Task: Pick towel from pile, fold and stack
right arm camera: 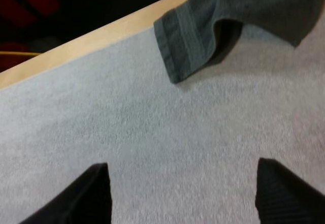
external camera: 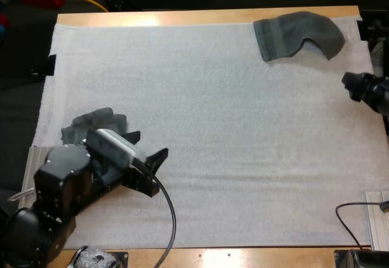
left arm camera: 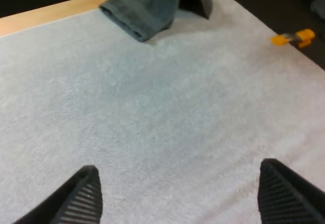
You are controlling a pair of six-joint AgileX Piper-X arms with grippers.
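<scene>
A dark grey-green towel (external camera: pixel 298 34) lies humped in an arch at the mat's far right corner. A second, crumpled towel (external camera: pixel 91 125) sits at the near left, just behind my left arm. My left gripper (external camera: pixel 146 147) hovers beside that crumpled towel and points across the mat. Its fingers (left arm camera: pixel 84 198) stand wide apart over bare mat, open, with the arched towel (left arm camera: pixel 152 8) far ahead. My right gripper (external camera: pixel 347 84) is moving at the right edge, below the arched towel. It (right arm camera: pixel 183 164) is open too, with the towel's hemmed edge (right arm camera: pixel 188 41) a short way in front.
The white mat (external camera: pixel 219 134) covers most of the wooden table (external camera: pixel 182 17), whose far edge runs just behind the arched towel. A metal bracket (external camera: pixel 377 216) sits at the near right edge of the table.
</scene>
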